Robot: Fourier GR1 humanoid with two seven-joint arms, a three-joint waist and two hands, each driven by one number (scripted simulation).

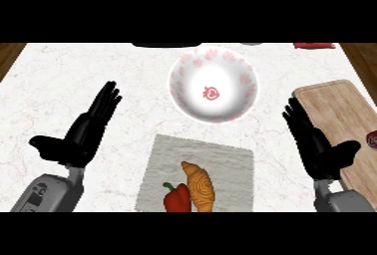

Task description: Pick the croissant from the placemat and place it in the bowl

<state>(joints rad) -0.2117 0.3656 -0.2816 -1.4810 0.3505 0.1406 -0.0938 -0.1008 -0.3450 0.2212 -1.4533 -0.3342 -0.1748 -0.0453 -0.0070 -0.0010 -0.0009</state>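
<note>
Marble counter [88, 69]; wooden cutting board [335, 107] at right. White bowl [214, 84] far centre. Grey placemat [221, 167] near centre holds croissant [199, 187], red pepper [177, 199] touching its left. Left hand [87, 129] and right hand [313, 142] flank the placemat, fingers straight, holding nothing.

A red bell pepper with a green stem [175, 199] lies near the front edge. A light wooden cutting board [342, 119] sits at the right, carrying a dark red round item [371, 140] (mostly cut off). Far right, a red object [314, 46] shows partly.
</note>
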